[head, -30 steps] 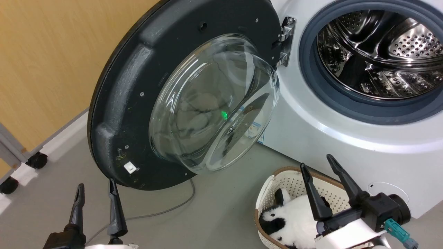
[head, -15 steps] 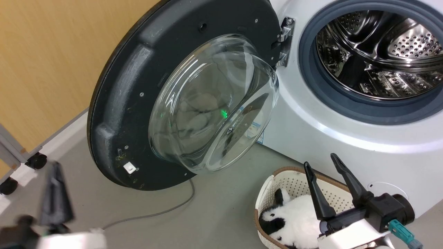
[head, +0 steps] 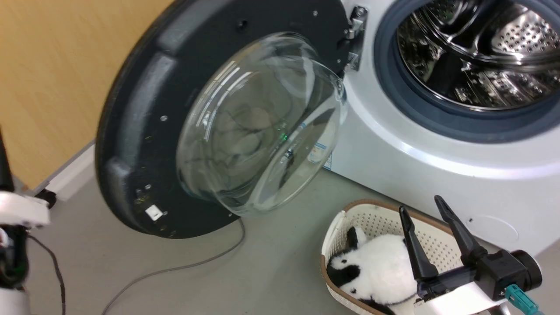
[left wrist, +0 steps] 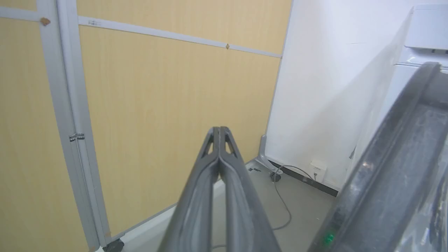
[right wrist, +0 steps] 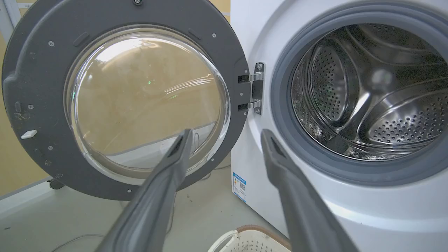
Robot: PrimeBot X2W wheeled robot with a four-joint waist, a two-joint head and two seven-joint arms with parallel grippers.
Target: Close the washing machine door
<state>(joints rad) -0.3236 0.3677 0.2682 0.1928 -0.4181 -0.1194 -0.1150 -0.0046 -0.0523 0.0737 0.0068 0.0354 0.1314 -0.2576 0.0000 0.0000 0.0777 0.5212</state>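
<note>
The washing machine door (head: pixel 144 131) stands wide open, hanging upright from its hinge (head: pixel 355 39) at the left edge of the washing machine (head: pixel 415 175) opening, with its glass bowl bulging toward the robot (drum (head: pixel 481 57) exposed). The left gripper (left wrist: pixel 219 129), fingers pressed together, is near the door's rim. The right gripper (head: pixel 420 204), fingers spread and empty, hovers over a laundry basket (head: pixel 337 227) holding a panda plush (head: pixel 376 267).

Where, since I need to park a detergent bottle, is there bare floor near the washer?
Best patch: the grey floor between the lower edge of the washing machine door and the laundry basket, crossed only by a thin cable. Crowded: close against the washing machine front, where the basket holds a plush panda and the right gripper hovers open above it.
</note>
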